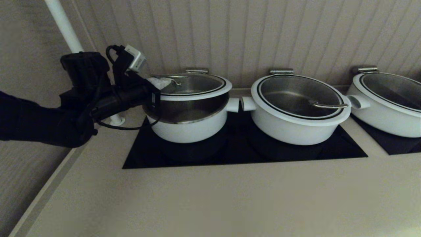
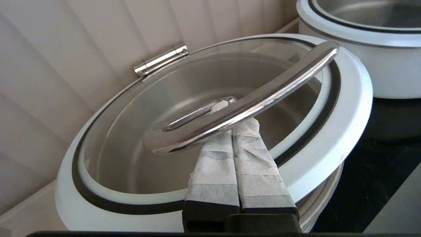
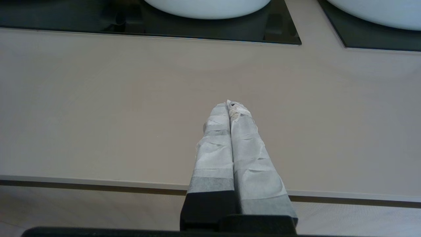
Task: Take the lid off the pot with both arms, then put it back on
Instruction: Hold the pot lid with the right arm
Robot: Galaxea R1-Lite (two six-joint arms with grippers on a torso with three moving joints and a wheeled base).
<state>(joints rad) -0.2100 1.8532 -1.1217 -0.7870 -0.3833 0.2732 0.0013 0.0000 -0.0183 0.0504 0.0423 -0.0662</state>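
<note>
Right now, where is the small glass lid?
In the head view the lid is on the robot's left, tilted up above the pot. The left gripper has its fingers pushed under the lid's steel handle.

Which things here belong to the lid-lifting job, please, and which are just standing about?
In the job:
- lid, raised, tilted
- pot
- left gripper, shut, under the lid's steel handle
- right gripper, shut, idle over the counter

Standing about:
- middle lidded pot
- far-right lidded pot
- black cooktop
</note>
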